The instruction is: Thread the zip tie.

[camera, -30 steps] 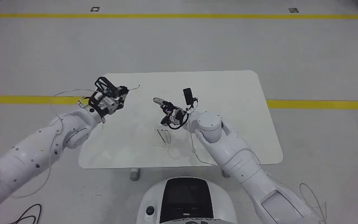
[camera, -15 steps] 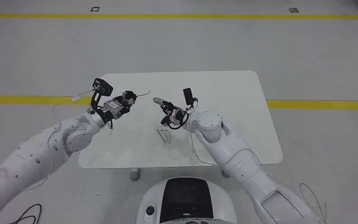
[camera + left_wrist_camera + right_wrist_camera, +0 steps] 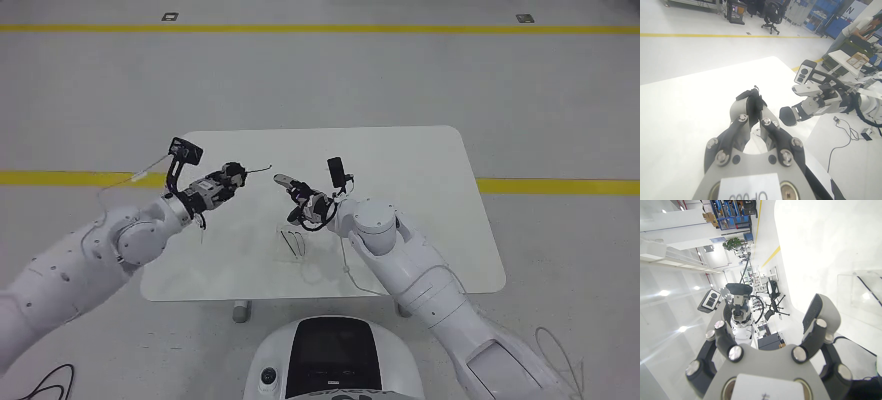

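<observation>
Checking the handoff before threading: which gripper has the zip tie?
The left gripper: it is shut on the black zip tie, whose end sticks out beyond it. The right gripper is open and empty.

A white table with rounded corners stands on a pale grey floor. On the table, toward its near edge, sits a small clear plastic box. One yellow floor line runs from left to right far beyond the table, and a second yellow line passes under it. A black cable lies on the floor at near left. In the room behind are a black office chair and a brown cardboard box on a small white side table.
</observation>
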Controlling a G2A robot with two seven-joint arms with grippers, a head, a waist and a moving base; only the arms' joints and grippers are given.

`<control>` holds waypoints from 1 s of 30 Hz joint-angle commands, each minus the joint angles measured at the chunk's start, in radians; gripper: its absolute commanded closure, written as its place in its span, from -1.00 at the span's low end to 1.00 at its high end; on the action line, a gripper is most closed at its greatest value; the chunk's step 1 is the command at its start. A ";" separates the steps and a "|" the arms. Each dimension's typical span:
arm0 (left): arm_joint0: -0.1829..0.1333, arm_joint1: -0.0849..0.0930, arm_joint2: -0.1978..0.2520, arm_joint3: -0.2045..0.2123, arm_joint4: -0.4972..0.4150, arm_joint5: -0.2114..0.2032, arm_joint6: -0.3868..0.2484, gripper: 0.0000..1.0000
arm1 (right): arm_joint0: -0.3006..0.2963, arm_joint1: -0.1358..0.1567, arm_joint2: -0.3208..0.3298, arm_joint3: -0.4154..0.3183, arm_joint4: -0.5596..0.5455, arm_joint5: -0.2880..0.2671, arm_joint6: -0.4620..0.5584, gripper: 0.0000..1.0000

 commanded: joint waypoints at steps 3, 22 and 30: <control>0.007 -0.007 -0.002 0.012 -0.033 0.000 -0.032 1.00 | 0.000 0.000 0.000 0.000 0.000 0.000 0.000 -1.00; -0.020 -0.135 -0.196 0.162 -0.626 0.000 -0.657 1.00 | -0.096 0.044 0.148 -0.083 -0.001 -0.044 0.036 -1.00; 0.088 -0.200 -0.390 0.236 -0.750 0.000 -0.912 1.00 | -0.111 0.054 0.172 -0.107 -0.006 -0.030 0.028 -1.00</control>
